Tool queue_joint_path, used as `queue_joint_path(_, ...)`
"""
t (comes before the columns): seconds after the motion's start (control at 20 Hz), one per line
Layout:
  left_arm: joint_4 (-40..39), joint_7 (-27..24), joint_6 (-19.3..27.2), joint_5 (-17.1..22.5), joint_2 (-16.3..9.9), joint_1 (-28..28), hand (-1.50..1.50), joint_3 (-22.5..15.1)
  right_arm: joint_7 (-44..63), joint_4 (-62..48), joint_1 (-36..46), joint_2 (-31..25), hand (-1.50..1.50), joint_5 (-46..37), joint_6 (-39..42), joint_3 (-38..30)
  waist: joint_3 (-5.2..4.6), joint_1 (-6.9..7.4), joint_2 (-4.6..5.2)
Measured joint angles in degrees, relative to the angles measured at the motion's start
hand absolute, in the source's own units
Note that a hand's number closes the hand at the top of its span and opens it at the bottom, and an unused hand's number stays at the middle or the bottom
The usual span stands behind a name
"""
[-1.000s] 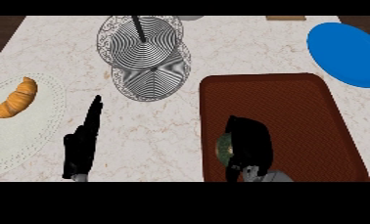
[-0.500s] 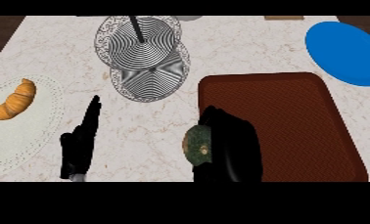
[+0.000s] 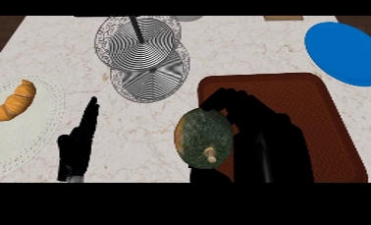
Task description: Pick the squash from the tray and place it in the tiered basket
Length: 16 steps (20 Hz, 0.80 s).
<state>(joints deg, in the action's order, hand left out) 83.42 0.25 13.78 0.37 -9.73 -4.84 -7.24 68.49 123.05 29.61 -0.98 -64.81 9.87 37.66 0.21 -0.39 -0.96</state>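
Dark-green squash: the squash [image 3: 205, 139] sits at the left rim of the tray [image 3: 319, 121], overlapping its edge and part of the counter, stem end toward the view's lower edge; it appears lifted clear of the tray floor, though its height cannot be read from this steep view.
Right hand: the right hand [image 3: 264, 138] lies against the squash's right side, fingers curled over its top and far flank, so the fruit is cradled from the side, probably to keep it from rolling as it travels.
Left hand: the left hand [image 3: 78, 143] rests on the marble counter [image 3: 239, 47] near the view's lower left, fingers straight and pressed together, pointing away from the body, holding nothing and well apart from the squash.
Tiered basket: the wire tiered basket [image 3: 145, 59] stands up and to the left of the squash, its two round tiers showing no load; the route from tray to basket crosses only bare counter.
Bystanders: a croissant [image 3: 18, 101] lies on a pale plate [image 3: 36, 135] at the left edge, and a blue plate [image 3: 340, 52] sits at the upper right, both off the route.
Change since earlier: against the frames before, the right hand and squash have shifted left, from over the tray's near left part to its left edge, while the left hand has stayed put.
Stage, as a judgement: the pick looks done and the carry toward the basket is under way; placing remains.
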Motion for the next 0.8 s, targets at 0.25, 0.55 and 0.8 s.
queue_joint_path(0.25,-0.3,-1.5,-0.3,-0.1,0.4,0.1,0.00,-0.1,0.6,-1.8,9.1,0.0,1.50,1.0,2.5,-4.1,-0.05,0.47,0.05)
queue_joint_path(0.55,0.0,0.0,-0.8,-0.1,0.2,0.7,0.00,-0.1,0.8,-8.5,19.5,0.1,1.50,4.4,4.0,-11.5,-0.12,1.08,0.20)
queue_joint_path(0.8,-0.2,0.4,-0.1,-1.1,1.0,1.5,0.00,-0.8,0.1,-18.0,28.2,0.2,1.50,7.0,4.0,-17.9,-0.14,1.62,0.46)
